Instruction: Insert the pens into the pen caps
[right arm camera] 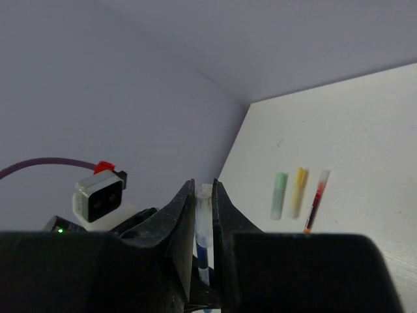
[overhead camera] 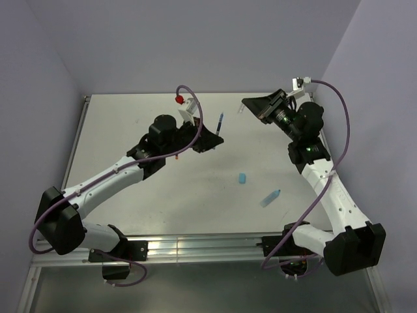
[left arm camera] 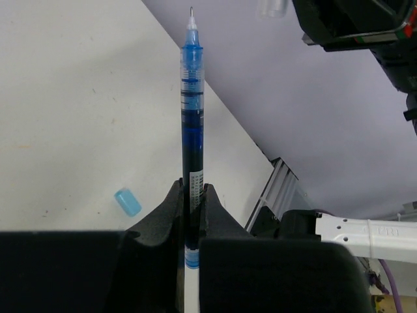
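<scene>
1. Top external view: the left gripper (overhead camera: 216, 137) is clamped on the dark blue pen (overhead camera: 220, 121), held above the middle of the table (overhead camera: 124, 130) with its tip aimed away from the arm bases. The right gripper (overhead camera: 245, 104) hangs near it to the right, closed on a small clear cap (overhead camera: 240, 110); pen tip and cap are apart. The light blue cap (overhead camera: 242, 178) and light blue marker (overhead camera: 270, 197) lie near each other on the table, not joined
2. Left wrist view: the jaws pinch the dark blue pen low on its barrel and its bare point is uncapped. The clear cap shows at the top edge, off to the right of the tip, so the two are not yet lined up
3. Right wrist view: the jaws grip the clear cap between them. The green marker (right arm camera: 279, 195), yellow marker (right arm camera: 298, 192) and red pen (right arm camera: 316, 199) lie side by side and look capped. By my reckoning three are done, one is in hand and the light blue pair is left
</scene>
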Tool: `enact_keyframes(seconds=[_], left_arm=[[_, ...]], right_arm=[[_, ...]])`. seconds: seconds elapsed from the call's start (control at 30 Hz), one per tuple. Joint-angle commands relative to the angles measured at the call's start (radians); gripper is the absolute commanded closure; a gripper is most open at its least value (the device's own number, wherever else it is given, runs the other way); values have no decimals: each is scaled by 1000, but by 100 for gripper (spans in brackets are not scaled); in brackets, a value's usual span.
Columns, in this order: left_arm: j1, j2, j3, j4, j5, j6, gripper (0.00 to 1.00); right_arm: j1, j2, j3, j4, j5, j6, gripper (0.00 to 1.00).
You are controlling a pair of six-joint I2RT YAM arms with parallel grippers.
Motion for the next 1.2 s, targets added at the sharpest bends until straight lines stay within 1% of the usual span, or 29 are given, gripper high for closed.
enact_keyframes(seconds=[0.0,0.07,0.17,0.27,0.53,1.17], left_arm=[[-10,-11,-40,143,-41,-26,100],[-18,-26,-73,153,-50,-10,100],[-35,-46,-83,138,-73,38,100],[-49,-47,-92,134,-78,53,100],[-105,-40,-69,96,-113,121,100],[-131,-66,-47,52,-143,170,100]], right_arm=[[5,-64,-51,142,19,61,100],[7,-74,-57,149,21,59,100],[17,-91,-83,177,38,55,100],[37,-87,-71,151,58,27,100],[63,-59,-62,122,71,-8,100],[126,-18,-16,51,84,-61,100]])
